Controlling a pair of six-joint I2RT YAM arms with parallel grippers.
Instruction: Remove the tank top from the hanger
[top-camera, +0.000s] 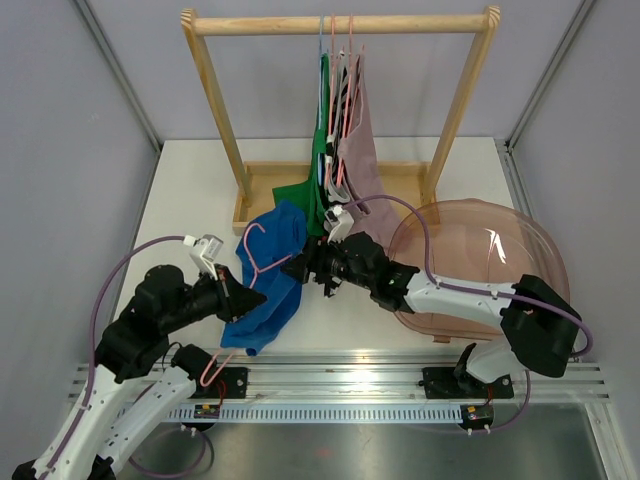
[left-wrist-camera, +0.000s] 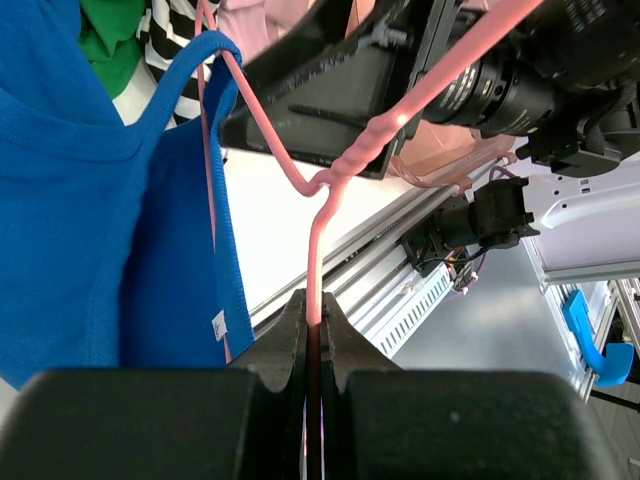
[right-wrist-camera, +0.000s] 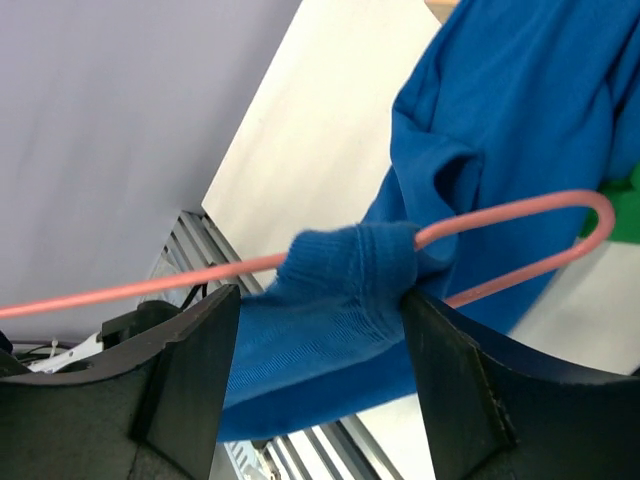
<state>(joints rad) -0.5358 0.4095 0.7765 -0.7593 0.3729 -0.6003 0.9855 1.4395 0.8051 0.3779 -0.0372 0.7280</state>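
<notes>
Blue tank top (top-camera: 268, 290) on pink hanger (left-wrist-camera: 318, 250), above surface (top-camera: 200, 180) by near edge, left of centre. Left hand (left-wrist-camera: 314, 310) clamped tight on hanger wire. Right hand (right-wrist-camera: 318, 300) jaws apart, straddling bunched strap, not pinching. Risk: jaws pinch wire along with strap, or shallow grip slips off knit, leaving strap hooked.

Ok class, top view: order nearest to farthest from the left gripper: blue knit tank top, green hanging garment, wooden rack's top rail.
1. blue knit tank top, beside the left gripper.
2. green hanging garment, behind, mid-table.
3. wooden top rail, farthest back.

Tank top (top-camera: 270, 300) on hanger (top-camera: 249, 247); rack (top-camera: 215, 100) behind
</notes>
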